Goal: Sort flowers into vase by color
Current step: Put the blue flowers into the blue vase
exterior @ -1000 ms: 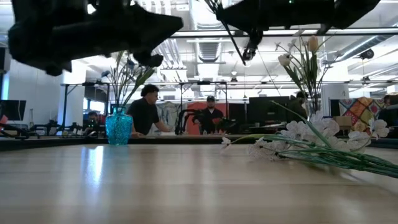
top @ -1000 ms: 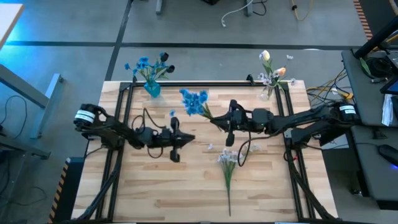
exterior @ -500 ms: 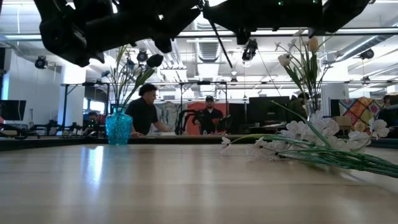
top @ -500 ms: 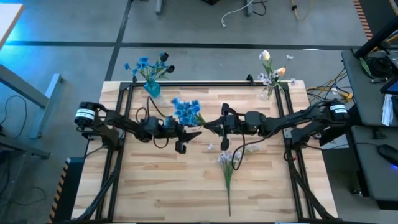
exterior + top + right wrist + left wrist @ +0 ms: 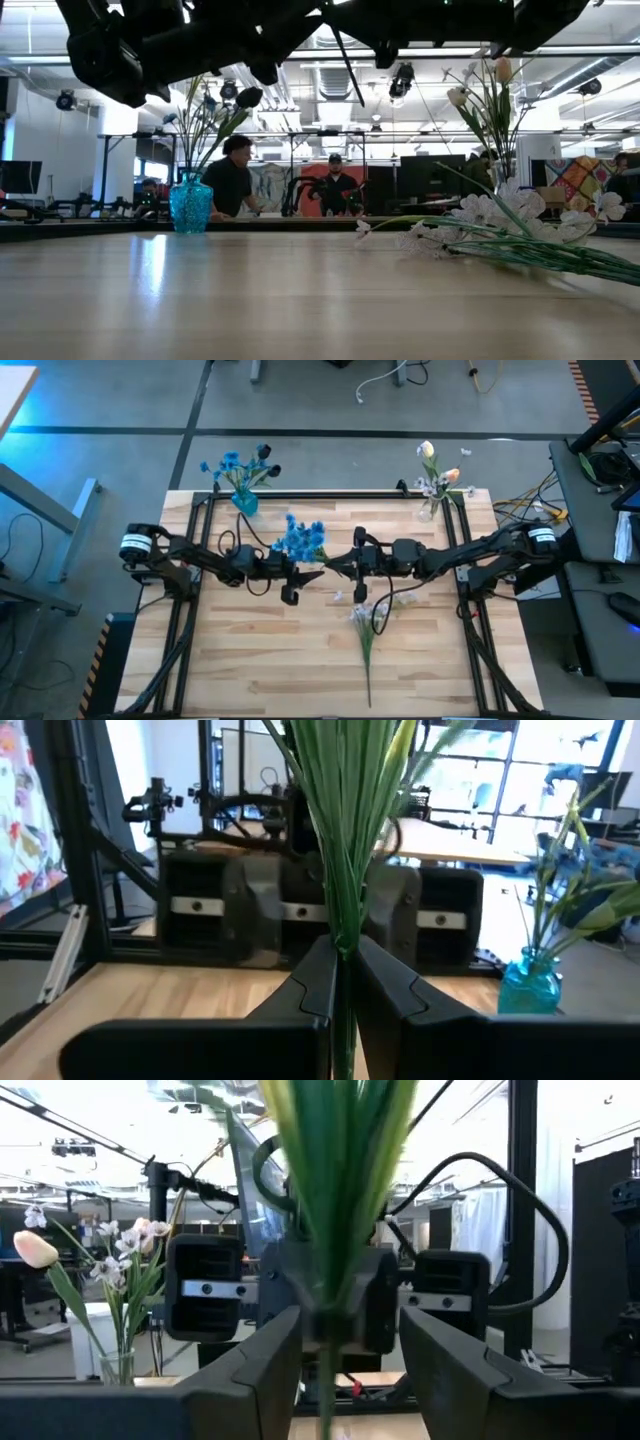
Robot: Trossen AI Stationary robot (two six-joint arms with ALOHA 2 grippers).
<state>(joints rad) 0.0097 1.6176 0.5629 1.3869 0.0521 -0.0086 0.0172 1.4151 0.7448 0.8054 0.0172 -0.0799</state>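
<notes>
Above the tabletop's middle: left gripper (image 5: 308,572) newly parted around blue sprig (image 5: 300,538), right gripper (image 5: 340,566) clamped on its stem; handover nearing.

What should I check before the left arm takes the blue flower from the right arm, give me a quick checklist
1. Right tool shut on the blue flower's stem: ok, its fingers pinch the stem.
2. Left tool open around the stem: ok, the stem runs between its spread fingers and they are not yet closed on it.
3. Both tools face each other above mid-table: ok.
4. Blue vase upright at the far left corner, already holding blue blossoms: ok.
5. White-lilac flower lies on the table, below the handover: ok.
6. Room in the blue vase's neck for another stem: cannot tell.
</notes>
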